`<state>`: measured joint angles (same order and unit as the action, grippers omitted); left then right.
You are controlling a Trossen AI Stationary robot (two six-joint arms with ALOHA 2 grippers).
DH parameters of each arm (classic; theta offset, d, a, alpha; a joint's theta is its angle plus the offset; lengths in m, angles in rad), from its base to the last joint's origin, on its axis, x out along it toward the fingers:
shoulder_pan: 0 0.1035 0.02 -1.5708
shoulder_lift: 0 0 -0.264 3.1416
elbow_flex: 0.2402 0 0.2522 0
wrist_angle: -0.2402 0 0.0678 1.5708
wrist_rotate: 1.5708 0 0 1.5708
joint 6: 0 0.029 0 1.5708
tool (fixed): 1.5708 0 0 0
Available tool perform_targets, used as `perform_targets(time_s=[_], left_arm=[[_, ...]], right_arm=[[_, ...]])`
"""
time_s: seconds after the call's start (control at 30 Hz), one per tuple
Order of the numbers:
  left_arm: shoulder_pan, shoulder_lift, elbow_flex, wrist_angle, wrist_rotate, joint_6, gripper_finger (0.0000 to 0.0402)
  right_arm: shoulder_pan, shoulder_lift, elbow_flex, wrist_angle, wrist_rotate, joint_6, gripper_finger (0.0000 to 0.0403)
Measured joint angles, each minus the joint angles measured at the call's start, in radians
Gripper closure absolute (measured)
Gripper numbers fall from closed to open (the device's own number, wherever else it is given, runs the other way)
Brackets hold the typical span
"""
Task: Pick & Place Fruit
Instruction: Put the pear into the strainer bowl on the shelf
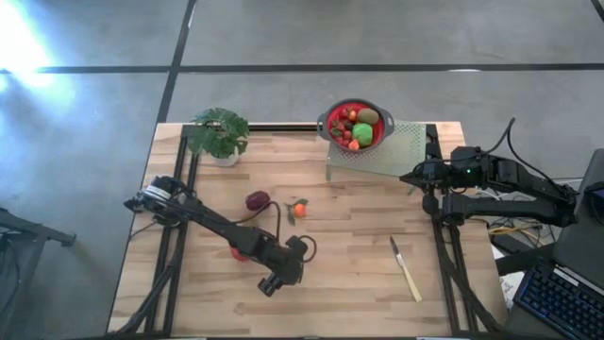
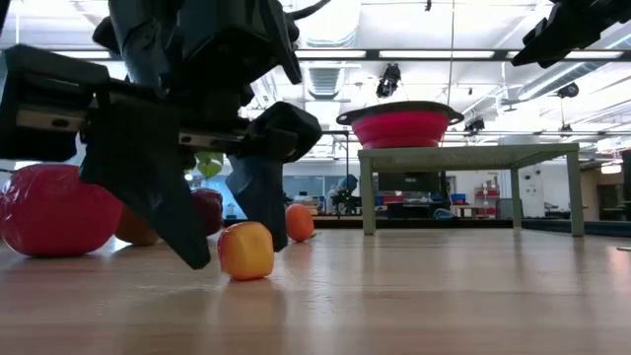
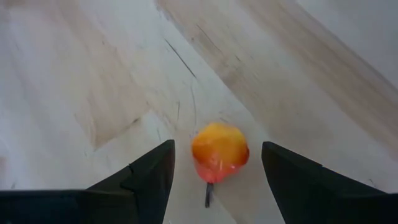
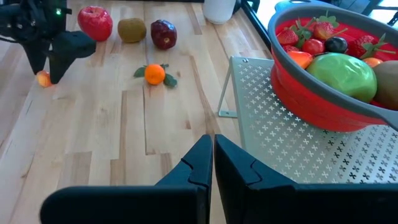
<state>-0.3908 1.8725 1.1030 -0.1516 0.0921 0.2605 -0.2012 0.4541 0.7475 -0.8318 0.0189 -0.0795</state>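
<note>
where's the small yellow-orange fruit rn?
The small yellow-orange fruit sits on the table between the open left end effector, near the table's front-left in the high view.

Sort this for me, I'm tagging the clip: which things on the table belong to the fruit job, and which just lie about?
Job:
- small yellow-orange fruit, between the open left pincer's fingers
- orange with leaves
- red apple, brown kiwi, dark red fruit
- red bowl of fruit on the perforated stand

Lying about:
- knife
- potted plant
- right pincer, shut, waiting by the stand
</note>
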Motion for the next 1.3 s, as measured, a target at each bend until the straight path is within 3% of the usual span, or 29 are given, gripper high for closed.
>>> perform_targets(time_s=[0.27,0.6,1.3], left_arm=[[0.0,0.0,-0.062,0.124,0.0,0.0,0.0156],[0.0,0.0,-0.079,0.161,0.001,0.0,0.0162],[0.0,0.0,-0.079,0.179,0.004,-0.015,0.0263]], right_arm=[[0.0,0.0,0.0,0.0,0.0,0.0,0.039],[0.0,0.0,0.0,0.0,0.0,0.0,0.039],[0.0,0.0,0.0,0.0,0.0,0.0,0.039]])
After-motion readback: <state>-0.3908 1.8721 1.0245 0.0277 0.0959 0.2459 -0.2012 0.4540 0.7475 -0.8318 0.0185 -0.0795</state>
